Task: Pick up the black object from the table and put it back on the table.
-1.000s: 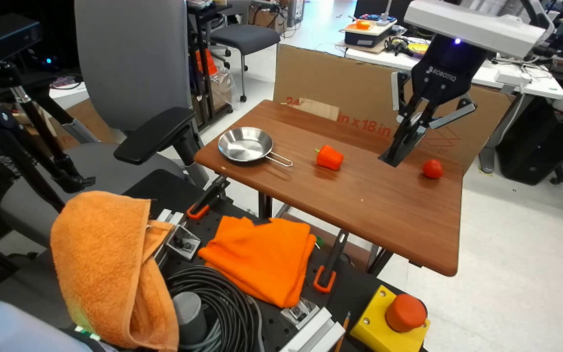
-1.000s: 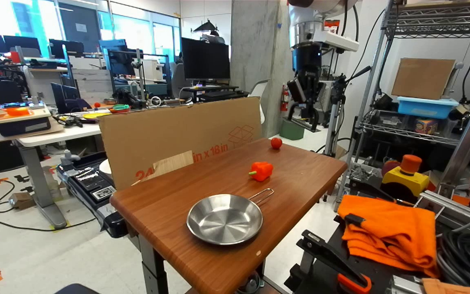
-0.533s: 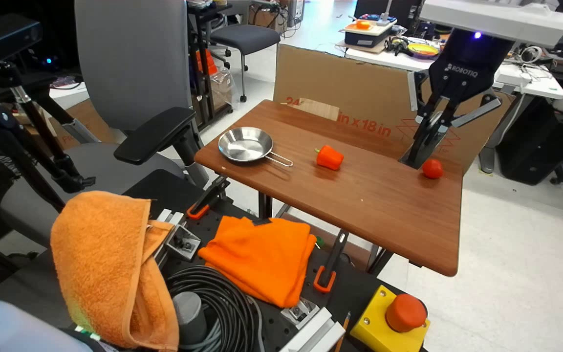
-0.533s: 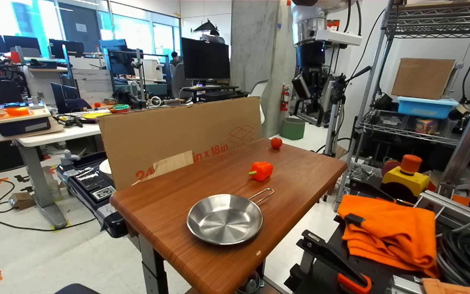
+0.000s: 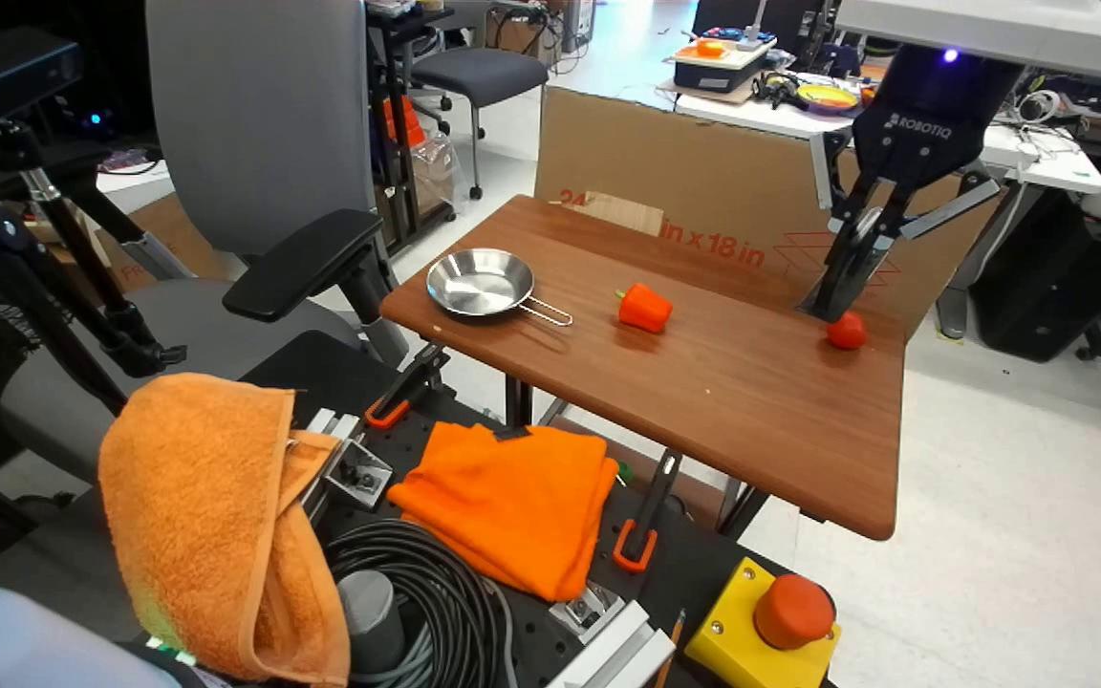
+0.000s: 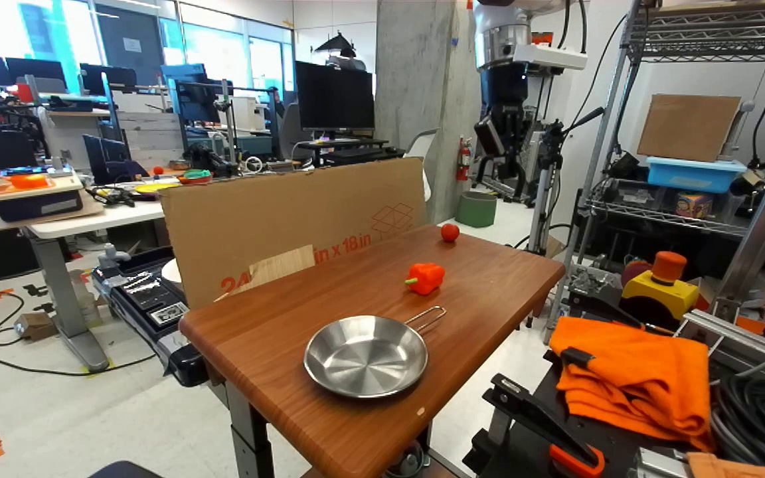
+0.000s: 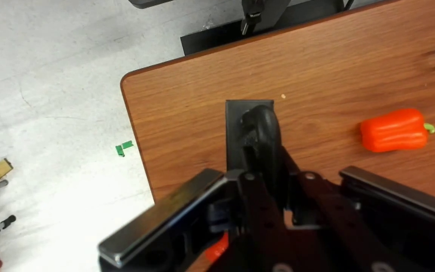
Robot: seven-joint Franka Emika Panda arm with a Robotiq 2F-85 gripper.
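The black object (image 7: 264, 124) shows in the wrist view as a dark rounded piece over a flat rectangular black part, between my fingers. My gripper (image 7: 270, 160) is shut on it. In both exterior views the gripper (image 5: 850, 260) hangs above the far end of the brown wood-grain table (image 5: 751, 411), tilted, with dark lower ends that blend with the held piece. No contact with the tabletop shows. Seen in an exterior view, its lower tip overlaps the edge of a small red ball-like tomato (image 5: 847, 332). Part of the black object is hidden by the fingers.
An orange-red pepper (image 6: 425, 278) lies near the table's middle. A steel pan (image 6: 366, 358) with a wire handle stands at the end away from the gripper. A cardboard panel (image 5: 713, 182) rises along one long side of the table.
The gripper with the black object has moved right in one exterior view and slightly up in the last half second. Pan, pepper and tomato have stayed put.
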